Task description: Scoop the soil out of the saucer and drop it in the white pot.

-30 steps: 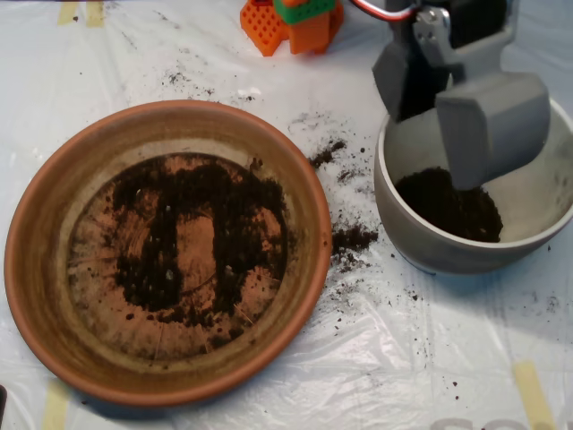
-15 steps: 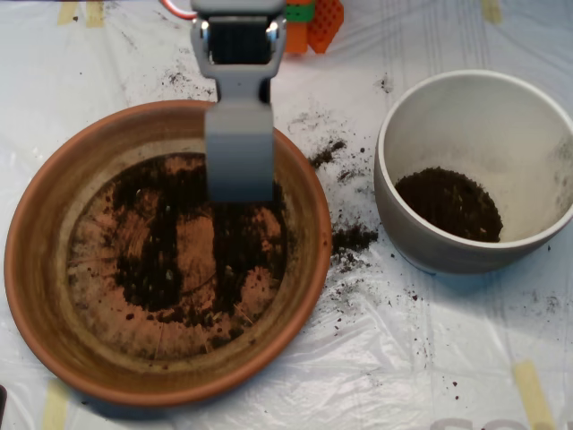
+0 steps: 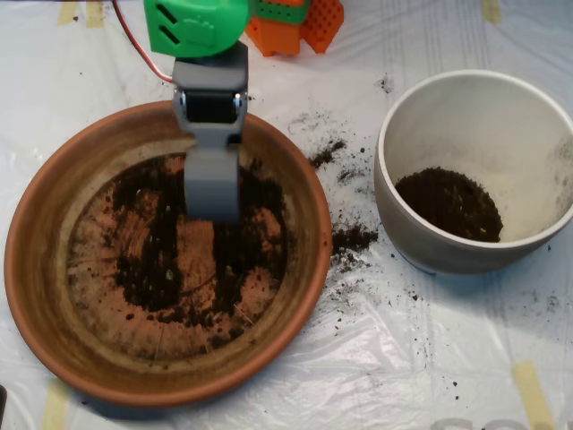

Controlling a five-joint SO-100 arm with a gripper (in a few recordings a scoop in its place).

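Overhead view, soil (image 3: 170, 251) dark, crumbly, thin

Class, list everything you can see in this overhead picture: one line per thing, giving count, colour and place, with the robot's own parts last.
saucer: one, terracotta orange-brown, left.
soil: dark brown-black, thin patches in the saucer, a heap in the pot, spilled crumbs between them.
white pot: one, off-white, right.
plastic sheet: one, clear-white, covering the table.
tape strips: several, yellowish, at the edges.
orange block: one, top centre.
gripper: one, grey, over the saucer's upper middle.
green arm part: one, top left.
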